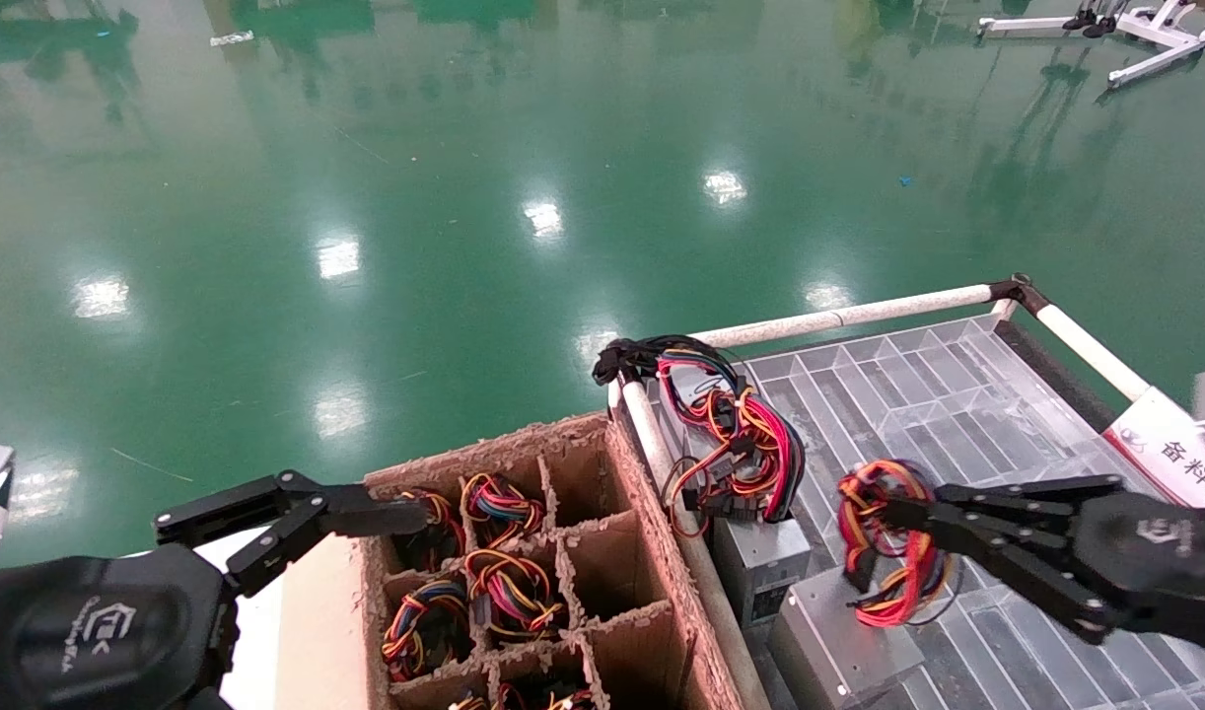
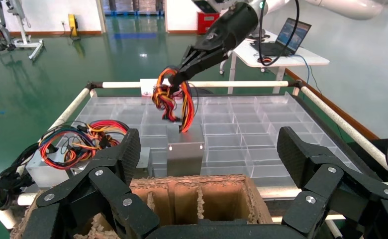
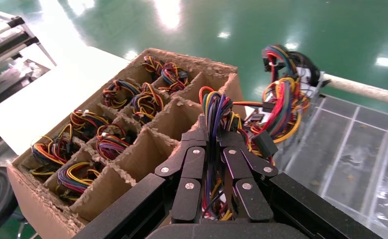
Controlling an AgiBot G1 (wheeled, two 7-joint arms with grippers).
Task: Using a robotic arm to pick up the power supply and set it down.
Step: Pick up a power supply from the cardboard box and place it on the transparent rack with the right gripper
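Right gripper (image 1: 893,513): you see it pinching the power supply's wire coil (image 1: 884,540).
Power supply (image 1: 834,641): its box hangs just above the clear tray (image 1: 957,394), beside another unit (image 1: 760,567).
Left gripper (image 1: 405,518): spread wide over your cardboard box (image 1: 652,552).

Bright overhead lamps threw white glare patches across the glossy green floor (image 1: 464,227); the views stayed evenly lit and sharp, shadows faint.

Only readable text is "备料区" on the white sign (image 1: 1169,449) clipped to the rack's rail; gripper logos are just white marks, can't read them.
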